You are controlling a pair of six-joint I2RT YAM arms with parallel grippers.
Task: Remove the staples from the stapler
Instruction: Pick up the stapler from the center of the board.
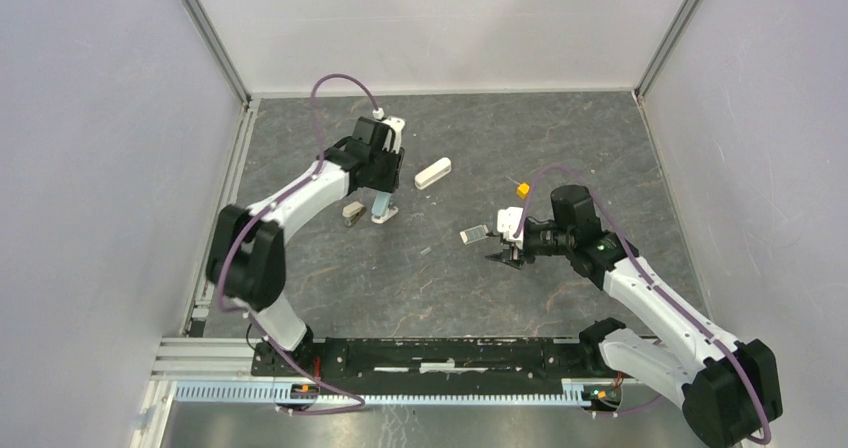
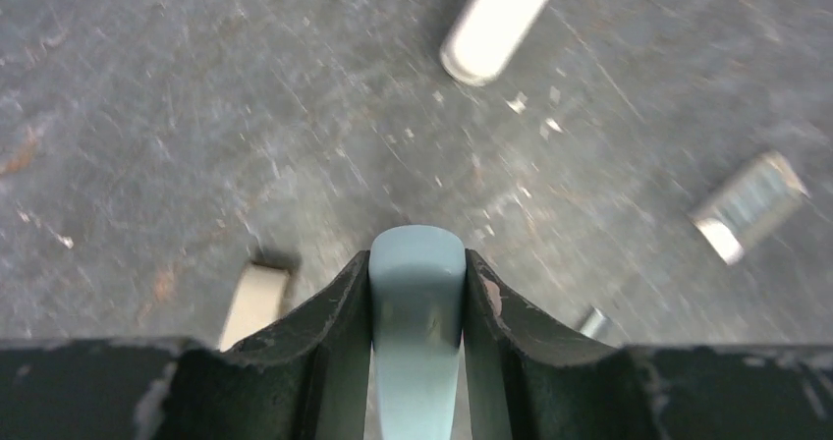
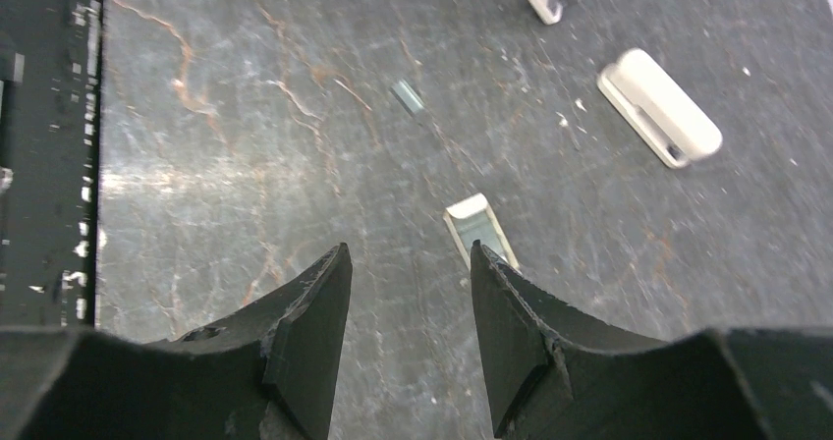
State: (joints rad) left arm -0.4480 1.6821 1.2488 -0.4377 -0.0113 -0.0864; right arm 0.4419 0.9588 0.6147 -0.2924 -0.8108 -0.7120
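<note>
Table [image 1: 560,148]: dark grey, scuffed stone-look top, pale walls on three sides.

My left arm [image 1: 300,188]: stretched out to the far left part of the table, wrist pointing down.

My right arm [image 1: 650,288]: reaching in from the right toward the middle, wrist low over the top.

My left gripper [image 2: 417,263]: closed on the teal stapler [image 2: 416,352]. Both fingers press its flanks and its rounded end pokes out past the tips. In the top view the stapler stands roughly upright under the wrist, lower end at the table; I cannot tell whether it actually touches.

My right gripper [image 3: 409,248]: jaws about half spread, nothing between them, only bare table in the gap. It touches nothing.

White oblong piece [image 1: 433,173]: lies flat just right of my left wrist, apart from the stapler.

Small clear box [image 3: 481,229]: on the table just ahead of my right fingertips, closer to the right-hand one, not touched.

Tan piece [image 1: 353,212]: small, just left of the stapler's foot.

Orange bit [image 1: 522,187]: tiny, on the table beyond my right wrist.

Staples [image 3: 408,96]: a very short silvery strip lying loose on the table between my two grippers, beyond the clear box as my right wrist sees it, apart from stapler and box. Neither gripper is on it.
</note>
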